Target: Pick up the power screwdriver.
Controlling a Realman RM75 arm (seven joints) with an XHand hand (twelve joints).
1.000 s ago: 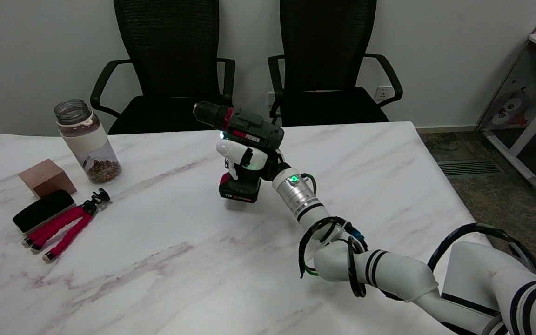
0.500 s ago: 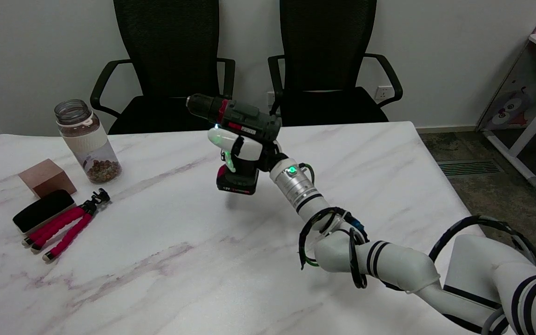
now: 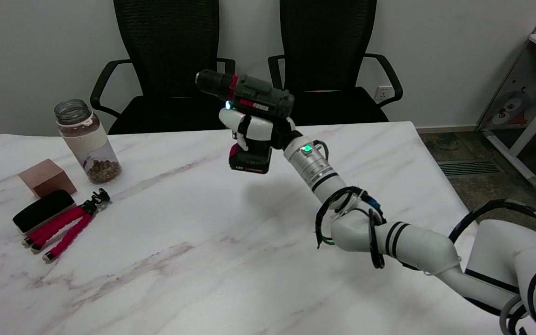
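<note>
Fingers of the right hand are wrapped around the grip of the power screwdriver, clamped on it just below the dark green body. White fingertips curl across the front of the handle, with a small green light glowing right above them, under the tool's body. Beyond the fingers, to the picture's left, the black chuck sticks out, slightly raised, with a red collar behind it. Below the fingers sits the red-and-black battery base, hanging clear of the table with a soft shadow on the marble beneath it. Behind the fingers, the hand meets a silver wrist cuff with a green lamp, and the white forearm slants down toward the picture's lower right, looped with black cable, then bends at a banded elbow.

Well apart from the fingers, at the table's left side, stand a clear jar, a copper-coloured block, a black case and a small tripod with pink legs.
</note>
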